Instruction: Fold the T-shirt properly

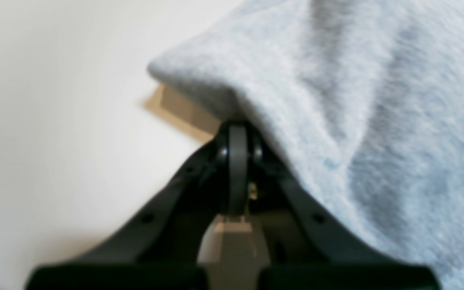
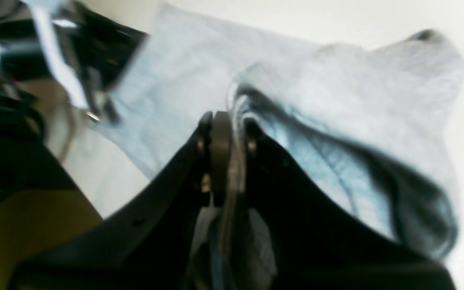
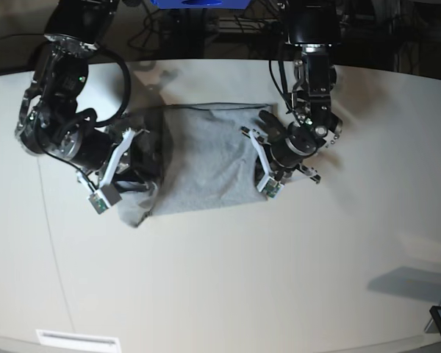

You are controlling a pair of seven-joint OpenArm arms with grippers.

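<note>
The T-shirt (image 3: 202, 158) lies partly folded at centre frame; the left gripper (image 1: 238, 133) and right gripper (image 2: 226, 121) each pinch an edge, final folds remain

Heather-grey T-shirt (image 3: 202, 158), white table (image 3: 279, 279)

Grey T-shirt (image 3: 202, 158) on white table (image 3: 279, 279)

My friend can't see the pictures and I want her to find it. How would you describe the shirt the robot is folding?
Look at the big white table, seen from above. Between the two black robot arms at its far side lies the T-shirt, a soft, plain heather-grey cloth, partly folded. The left gripper and the right gripper each pinch one edge. It is the only cloth there, and the biggest thing on the table.
</note>
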